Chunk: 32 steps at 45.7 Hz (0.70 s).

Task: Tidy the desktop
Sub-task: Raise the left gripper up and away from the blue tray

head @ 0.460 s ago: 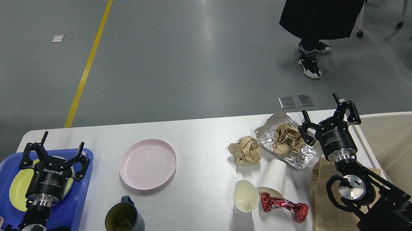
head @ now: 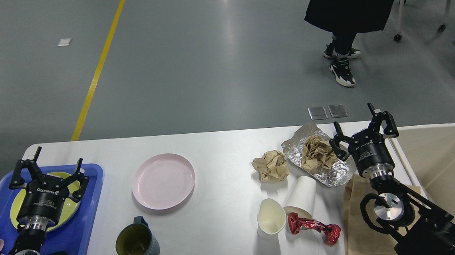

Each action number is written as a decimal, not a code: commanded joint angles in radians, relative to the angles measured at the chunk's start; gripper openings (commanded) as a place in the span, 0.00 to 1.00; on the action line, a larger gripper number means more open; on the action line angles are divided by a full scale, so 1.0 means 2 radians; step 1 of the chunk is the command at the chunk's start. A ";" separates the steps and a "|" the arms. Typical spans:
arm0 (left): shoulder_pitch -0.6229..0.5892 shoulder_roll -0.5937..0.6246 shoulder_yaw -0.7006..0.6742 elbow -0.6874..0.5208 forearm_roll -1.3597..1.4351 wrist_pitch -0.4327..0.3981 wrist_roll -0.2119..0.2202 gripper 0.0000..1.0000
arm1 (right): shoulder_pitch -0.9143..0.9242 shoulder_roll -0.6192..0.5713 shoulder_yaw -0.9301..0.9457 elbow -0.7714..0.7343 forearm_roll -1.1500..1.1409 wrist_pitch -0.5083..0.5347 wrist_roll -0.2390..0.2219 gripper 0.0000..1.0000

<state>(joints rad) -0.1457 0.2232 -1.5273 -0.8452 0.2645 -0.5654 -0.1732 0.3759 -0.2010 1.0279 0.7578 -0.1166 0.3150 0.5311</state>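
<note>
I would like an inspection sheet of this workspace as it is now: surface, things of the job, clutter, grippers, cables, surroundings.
Surface: white desktop, dry, no spill seen.
Job's things: pink plate and dark mug stand on the desktop; yellow plate lies in the blue tray; beige bin at the right.
Clutter: crumpled brown paper; foil sheet holding more crumpled paper; two paper cups, one upright, one tipped; red wrapper; brown paper bag.
Grippers: left gripper open above the tray, empty; right gripper open beside the foil, empty.
Cables: a black cable loops at each robot wrist.
Surroundings: grey floor, yellow line, person standing.
</note>
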 commanded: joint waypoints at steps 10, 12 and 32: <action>-0.032 0.119 0.079 0.008 -0.013 0.002 -0.003 0.96 | 0.000 0.000 0.000 -0.001 0.000 0.000 0.000 1.00; -0.053 0.149 0.116 0.018 -0.013 0.001 -0.002 0.96 | 0.000 0.000 0.000 -0.001 0.000 0.000 0.000 1.00; -0.370 0.311 0.669 0.045 -0.013 -0.010 -0.004 0.96 | 0.000 0.000 0.000 -0.001 0.000 0.000 0.000 1.00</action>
<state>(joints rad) -0.6945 0.8021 -0.4956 -0.7475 0.2396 -0.5827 -0.1721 0.3759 -0.2010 1.0277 0.7563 -0.1166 0.3152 0.5306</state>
